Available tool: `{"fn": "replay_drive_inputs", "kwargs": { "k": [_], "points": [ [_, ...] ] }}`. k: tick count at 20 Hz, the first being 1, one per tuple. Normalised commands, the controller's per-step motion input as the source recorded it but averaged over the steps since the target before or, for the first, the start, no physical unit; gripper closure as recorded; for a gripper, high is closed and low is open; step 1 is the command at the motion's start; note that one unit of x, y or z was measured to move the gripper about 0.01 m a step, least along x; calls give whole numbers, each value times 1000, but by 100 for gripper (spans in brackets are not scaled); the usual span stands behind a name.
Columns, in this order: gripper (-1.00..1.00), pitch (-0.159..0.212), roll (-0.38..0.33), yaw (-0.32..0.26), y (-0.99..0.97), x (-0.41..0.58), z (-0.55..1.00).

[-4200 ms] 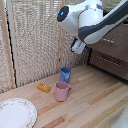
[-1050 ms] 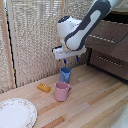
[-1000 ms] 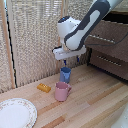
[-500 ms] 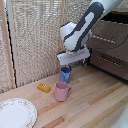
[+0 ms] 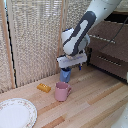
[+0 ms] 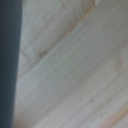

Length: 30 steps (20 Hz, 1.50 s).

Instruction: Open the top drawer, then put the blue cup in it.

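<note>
**Gripper Low Over Blue Cup; Drawer Fronts Seen at Right**

On the wooden tabletop (image 5: 95, 97), the blue cup (image 5: 65, 75) stands upright, just behind the pink mug (image 5: 62, 91) and close to the reed screen (image 5: 35, 40) at the back. Directly above the cup, the gripper (image 5: 70, 67) hangs from the white arm (image 5: 82, 32), its lower end at or just over the cup's rim. Contact cannot be confirmed. The fingers are spread.

At the exterior view's right stands the dark-brown cabinet. The top drawer (image 5: 114, 42) shows its long silver bar handle (image 5: 102, 39); the lower drawer (image 5: 112, 62) sits beneath it with a matching handle. How far the upper front stands out cannot be judged at this blur.

Other items on the tabletop: a small orange block (image 5: 44, 88) lies to the exterior view's left of the pink mug, apart from it. A white patterned plate (image 5: 15, 112) rests at the near left corner.

Wrist view: pale wood grain (image 6: 75, 65) runs diagonally, out of focus, with a dark grey band (image 6: 9, 60) along one edge. No object is identifiable there.
</note>
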Motion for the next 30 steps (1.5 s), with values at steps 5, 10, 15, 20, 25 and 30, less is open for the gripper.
{"fn": "replay_drive_inputs", "kwargs": {
  "k": [5,10,15,20,25,30],
  "points": [
    [-100,-57,55,-35,-34,216,-212],
    [100,-53,23,-4,-9,7,-106],
    [100,0,15,0,-7,-4,-46],
    [100,-35,7,0,-14,-78,27],
    [100,-74,7,0,0,-165,81],
    [100,-109,11,-2,8,-265,168]
  ]
}}
